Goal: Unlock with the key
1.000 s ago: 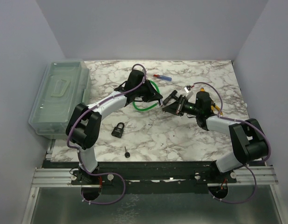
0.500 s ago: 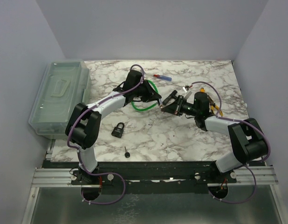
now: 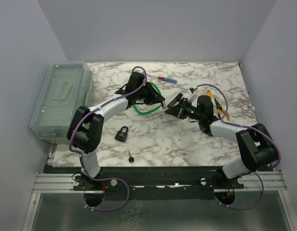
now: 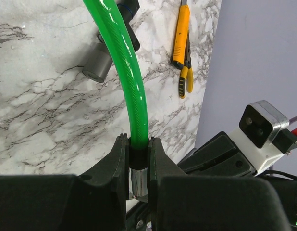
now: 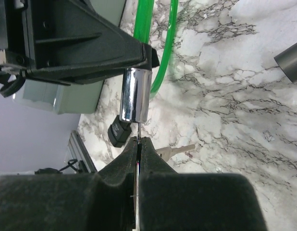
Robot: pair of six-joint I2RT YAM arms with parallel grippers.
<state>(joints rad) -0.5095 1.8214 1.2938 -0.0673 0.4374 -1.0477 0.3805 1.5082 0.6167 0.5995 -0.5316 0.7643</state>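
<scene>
My left gripper [image 3: 160,102] is shut on the chrome lock barrel [image 4: 138,180] at the end of a green cable lock [image 3: 147,110], held above the table. The green cable [image 4: 134,96] rises out from between its fingers. My right gripper [image 3: 169,108] faces it tip to tip and is shut on a thin key [image 5: 138,130]. The key's blade meets the bottom of the chrome barrel [image 5: 134,94]. A black padlock [image 3: 122,133] and a small black-headed key [image 3: 131,158] lie on the marble table near the left arm.
A clear plastic box [image 3: 62,98] stands at the left edge. A red and blue screwdriver [image 3: 167,80] lies at the back. Yellow pliers [image 3: 220,108] lie at the right, also in the left wrist view [image 4: 183,43]. A grey cylinder [image 4: 98,67] lies under the cable.
Both grippers have shifted slightly to the left together. The right gripper has stayed close to the lock barrel held by the left.
</scene>
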